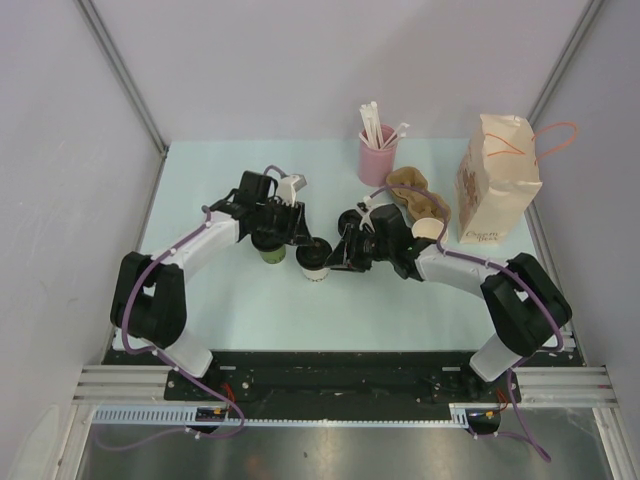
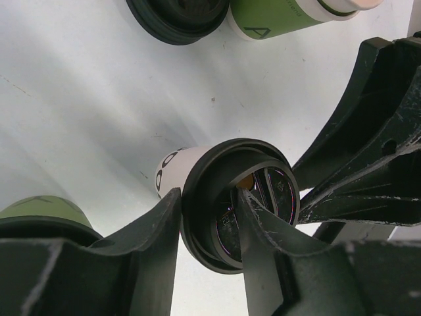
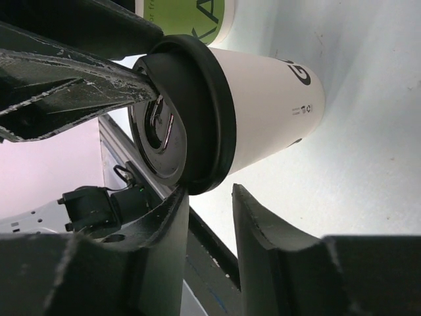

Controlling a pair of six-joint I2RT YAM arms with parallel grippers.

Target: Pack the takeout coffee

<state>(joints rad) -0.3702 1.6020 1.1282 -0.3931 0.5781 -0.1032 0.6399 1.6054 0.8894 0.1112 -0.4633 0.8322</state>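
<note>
Both tools meet at the white cup [image 1: 313, 262], which stands on the table [image 1: 230, 305] just beside the green cup [image 1: 268, 250]. My left tool [image 2: 208, 201] straddles the rim of the black lid [image 2: 223, 153]; whether it bites, I cannot tell. My right tool [image 3: 209, 192] stands apart at the lid's edge. I judge we're closing that lid's drinking hole; next comes an even press, then a lift toward the paper bag [image 1: 495, 190].

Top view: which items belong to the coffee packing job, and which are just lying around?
Job: green cup; white cup, lidded; brown cardboard cup carrier; paper bag, likely the destination.
Lying about: pink cup of straws.
</note>
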